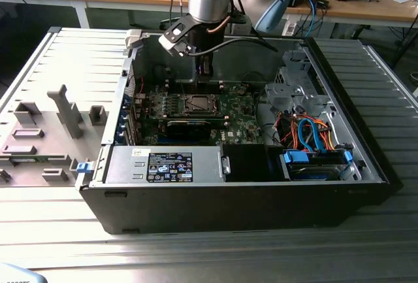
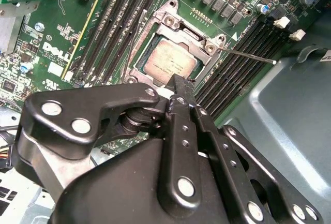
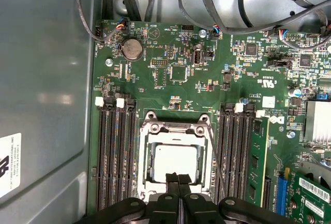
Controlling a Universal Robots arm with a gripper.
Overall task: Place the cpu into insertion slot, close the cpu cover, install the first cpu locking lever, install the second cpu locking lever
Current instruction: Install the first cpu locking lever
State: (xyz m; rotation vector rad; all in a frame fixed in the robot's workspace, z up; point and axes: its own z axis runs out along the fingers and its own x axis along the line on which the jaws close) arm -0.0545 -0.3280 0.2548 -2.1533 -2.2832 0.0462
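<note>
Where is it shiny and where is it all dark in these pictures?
In the first wrist view the cpu glares pale and a soft light patch sits on the grey case wall; in the exterior view the green board lies in shadow.

A ribbed metal table (image 1: 196,257) carries an open black computer case (image 1: 228,208) beside a grey fixture tray (image 1: 46,93).

Before you lies a green board (image 3: 170,87) speckled with fine white print, its memory slots (image 3: 116,157) black with white latches. The cpu (image 3: 176,161) shows a dull silver-grey top, and the cpu cover (image 3: 148,131) is brighter silver. Your gripper (image 3: 179,177) is matt black, studded with silver rivets. In the exterior view, blue and orange cables (image 1: 312,133) stand out inside the black-walled case (image 1: 228,208), on a ribbed pale-grey table (image 1: 196,257).
</note>
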